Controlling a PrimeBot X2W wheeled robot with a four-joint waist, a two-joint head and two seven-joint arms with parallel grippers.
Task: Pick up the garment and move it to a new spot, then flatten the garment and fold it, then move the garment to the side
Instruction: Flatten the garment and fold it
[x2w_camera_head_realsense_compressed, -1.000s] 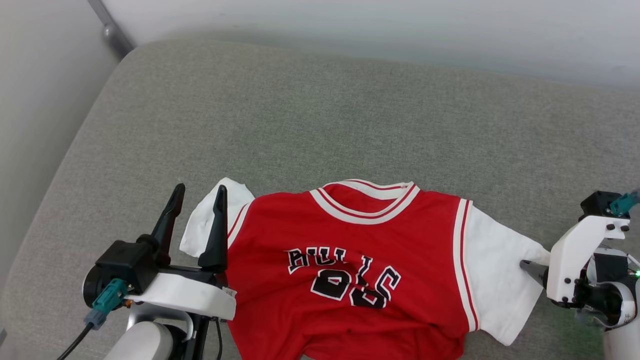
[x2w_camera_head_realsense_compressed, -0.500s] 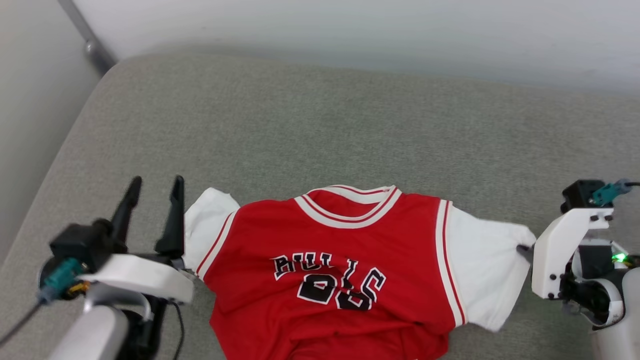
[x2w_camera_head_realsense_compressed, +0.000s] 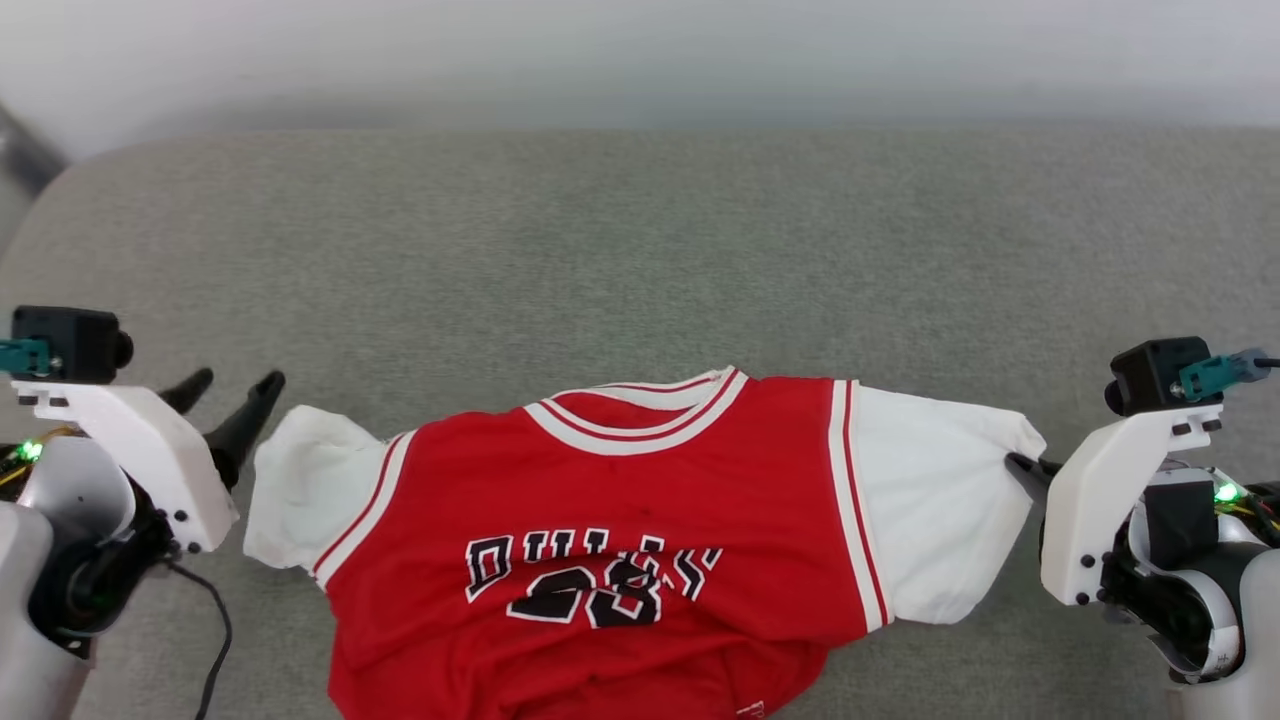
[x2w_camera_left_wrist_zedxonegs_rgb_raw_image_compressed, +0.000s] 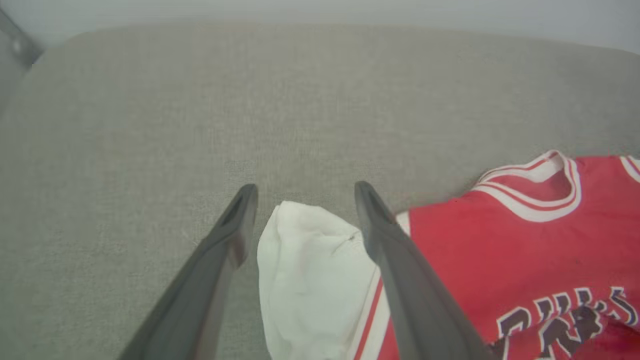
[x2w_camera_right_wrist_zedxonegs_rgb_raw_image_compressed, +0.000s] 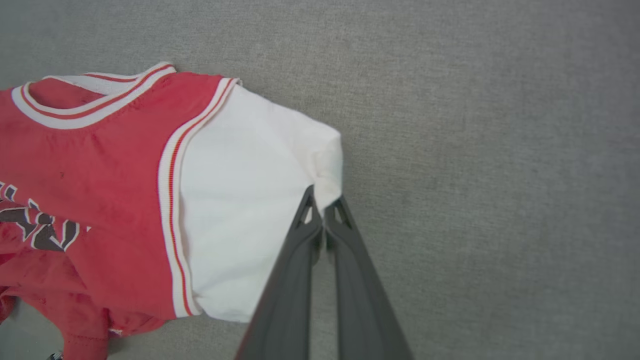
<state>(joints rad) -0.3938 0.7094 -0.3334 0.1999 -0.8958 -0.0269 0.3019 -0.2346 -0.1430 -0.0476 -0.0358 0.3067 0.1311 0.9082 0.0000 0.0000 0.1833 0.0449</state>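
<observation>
The garment (x2w_camera_head_realsense_compressed: 620, 520) lies front up on the grey cushion, a red jersey with white sleeves, striped trim and creased black lettering; its lower hem runs off the bottom edge. My right gripper (x2w_camera_head_realsense_compressed: 1015, 464) is shut on the outer edge of the garment's right white sleeve (x2w_camera_right_wrist_zedxonegs_rgb_raw_image_compressed: 250, 190), and in the right wrist view the fingertips (x2w_camera_right_wrist_zedxonegs_rgb_raw_image_compressed: 322, 202) pinch the cloth. My left gripper (x2w_camera_head_realsense_compressed: 240, 382) stands open just left of the crumpled left sleeve (x2w_camera_head_realsense_compressed: 300, 490). In the left wrist view that sleeve (x2w_camera_left_wrist_zedxonegs_rgb_raw_image_compressed: 310, 270) lies between and below the spread fingers of the left gripper (x2w_camera_left_wrist_zedxonegs_rgb_raw_image_compressed: 305, 190).
The grey upholstered cushion (x2w_camera_head_realsense_compressed: 640, 250) stretches wide beyond the garment, up to a pale wall (x2w_camera_head_realsense_compressed: 640, 50). A dark metal bar (x2w_camera_left_wrist_zedxonegs_rgb_raw_image_compressed: 17, 42) crosses the far left corner. A black cable (x2w_camera_head_realsense_compressed: 215, 640) hangs by my left wrist.
The right gripper has shut on the right sleeve's edge. The left gripper has swung from over the left sleeve to its left side, still open. The head camera has turned right.
</observation>
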